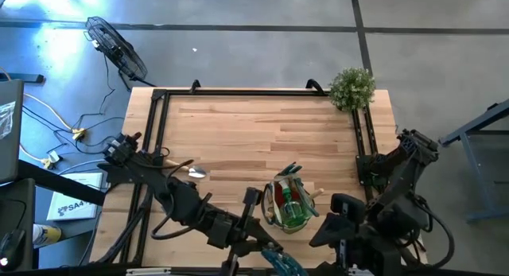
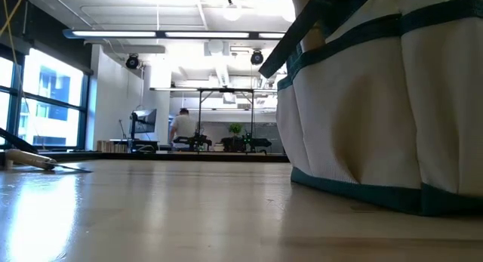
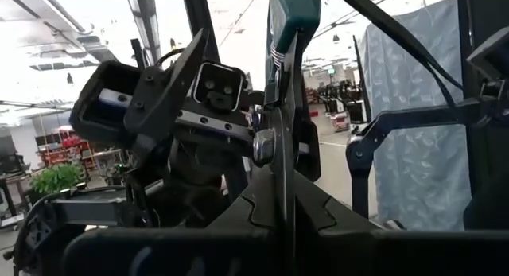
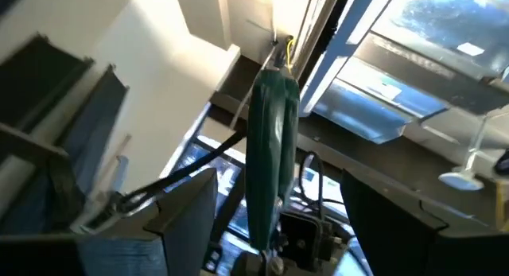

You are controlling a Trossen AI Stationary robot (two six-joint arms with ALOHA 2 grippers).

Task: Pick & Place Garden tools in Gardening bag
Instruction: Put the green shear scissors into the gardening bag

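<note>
I judge my left claw point(image 3: 282, 220) clenches the pruning shears point(image 3: 293, 21) for the Gardening bag point(image 1: 288, 203) just ahead; right claw point(image 4: 278, 220) released around their handle.

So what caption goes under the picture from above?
Gardening bag already holds tools, a trowel waits on the table, and both arms crowd the near edge.

Our left arm stretches across the table's near edge, its left gripper point(image 1: 270, 256) clamped shut. Our right arm folds at the near right corner, its right gripper point(image 1: 318, 232) with fingers spread apart.
</note>
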